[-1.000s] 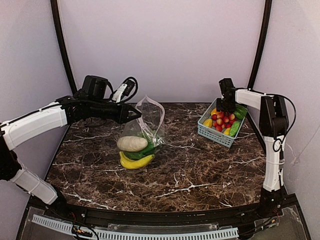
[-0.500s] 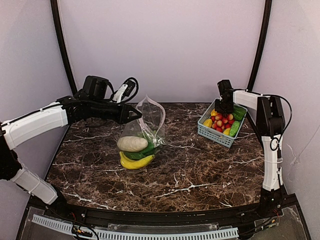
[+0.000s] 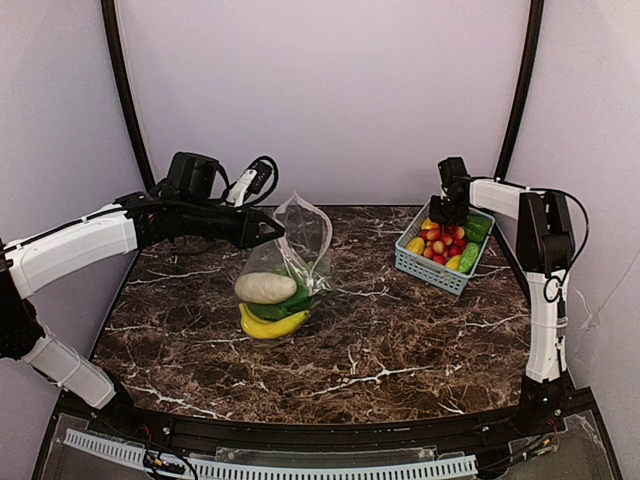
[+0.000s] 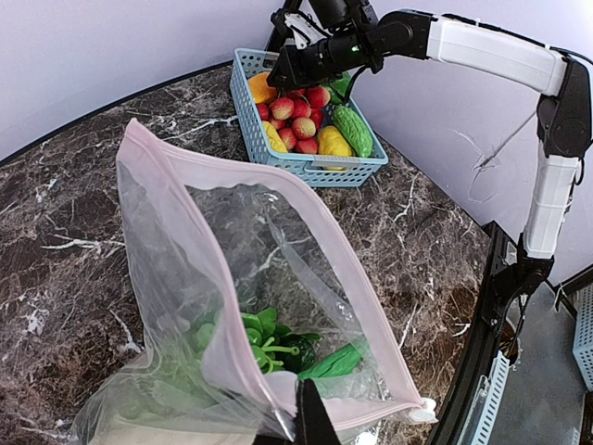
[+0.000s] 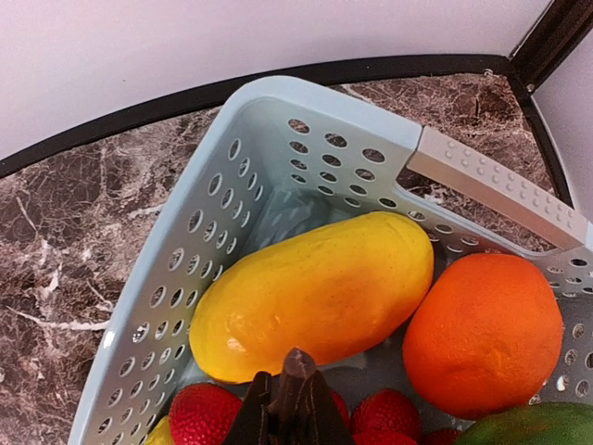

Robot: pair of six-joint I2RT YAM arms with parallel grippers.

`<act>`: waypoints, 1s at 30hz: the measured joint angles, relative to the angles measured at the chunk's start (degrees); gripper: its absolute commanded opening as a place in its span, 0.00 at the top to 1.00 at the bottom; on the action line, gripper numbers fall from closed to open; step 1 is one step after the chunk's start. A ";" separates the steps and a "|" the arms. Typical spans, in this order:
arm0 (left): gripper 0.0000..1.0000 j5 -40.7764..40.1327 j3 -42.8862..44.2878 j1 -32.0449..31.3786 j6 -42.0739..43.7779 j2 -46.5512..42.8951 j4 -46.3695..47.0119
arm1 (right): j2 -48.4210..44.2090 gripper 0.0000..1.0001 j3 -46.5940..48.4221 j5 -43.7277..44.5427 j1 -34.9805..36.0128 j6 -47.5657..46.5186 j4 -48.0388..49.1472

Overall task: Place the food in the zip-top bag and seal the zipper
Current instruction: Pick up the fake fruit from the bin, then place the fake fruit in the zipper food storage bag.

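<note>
The clear zip-top bag stands open at the table's middle-left. Its pink zipper strip rings the mouth. My left gripper is shut on the near rim of the zipper and holds the mouth up. Inside lie a white vegetable, a yellow banana bunch, and leafy and cucumber-like greens. My right gripper is shut and holds the brown stem of a bunch of red lychees, low over the basket's far end.
The blue-grey basket at the back right holds a yellow mango-like fruit, an orange, several lychees and green pieces. Dark marble table; purple walls close behind and to the right.
My right wrist has shifted slightly over the basket's far end. The left gripper and the bag have stayed still.
</note>
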 measured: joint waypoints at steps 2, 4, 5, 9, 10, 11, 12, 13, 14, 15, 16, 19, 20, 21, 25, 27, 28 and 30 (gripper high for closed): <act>0.99 0.00 0.00 0.00 -0.02 0.00 0.00 | -1.38 1.00 -1.16 -0.33 0.00 -0.04 0.63; 0.99 0.00 0.00 0.00 -0.09 0.00 0.02 | -3.13 1.00 -2.38 -0.70 0.00 -0.26 1.46; 0.99 0.02 0.00 0.00 -0.15 0.00 0.02 | -4.09 1.00 -2.97 -0.83 0.00 -0.48 1.90; 0.99 0.13 0.00 0.00 -0.26 0.00 0.09 | -8.79 1.00 -5.95 -1.31 0.00 -1.38 3.67; 0.99 0.20 0.00 0.00 -0.33 0.00 0.11 | -10.23 1.00 -6.56 -1.29 0.00 -1.68 4.04; 0.99 0.24 0.00 0.00 -0.37 0.00 0.11 | -11.41 1.00 -6.99 -1.31 0.00 -1.95 4.39; 0.99 0.37 0.00 0.00 -0.42 -0.02 0.13 | -12.87 1.00 -7.63 -1.31 0.00 -2.27 5.01; 0.99 0.46 0.00 0.00 -0.46 0.00 0.13 | -14.36 1.00 -8.28 -1.31 0.00 -2.47 5.62; 0.99 0.59 0.00 0.00 -0.57 -0.02 0.15 | -15.63 1.00 -8.83 -1.31 0.00 -2.64 5.97; 0.99 0.66 0.00 0.00 -0.61 0.00 0.15 | -17.00 1.00 -9.60 -1.42 0.00 -2.75 6.51; 0.99 0.76 0.00 0.00 -0.70 0.00 0.17 | -18.38 1.00 -10.36 -1.57 0.00 -2.84 6.99; 0.99 0.92 0.00 0.00 -0.83 0.00 0.22 | -21.86 1.00 -12.50 -2.84 0.00 -2.89 8.22; 0.99 0.96 0.00 0.00 -0.85 0.00 0.24 | -22.82 1.00 -13.14 -3.39 0.00 -2.86 8.44; 0.99 1.01 0.00 0.00 -0.90 0.00 0.28 | -23.58 1.00 -13.66 -4.04 0.00 -2.86 8.50; 0.99 1.09 0.00 0.00 -1.07 0.00 0.33 | -26.69 1.00 -15.76 -7.08 0.02 -2.84 8.41; 0.99 1.18 -0.02 0.00 -1.20 0.00 0.35 | -28.76 1.00 -17.00 -9.09 0.09 -2.82 8.41; 0.99 1.29 -0.02 0.00 -1.25 -0.02 0.35 | -29.92 1.00 -17.64 -10.08 0.15 -2.80 8.39; 0.99 1.51 -0.04 0.00 -1.38 -0.02 0.44 | -33.07 1.00 -19.08 -12.02 0.57 -2.75 8.37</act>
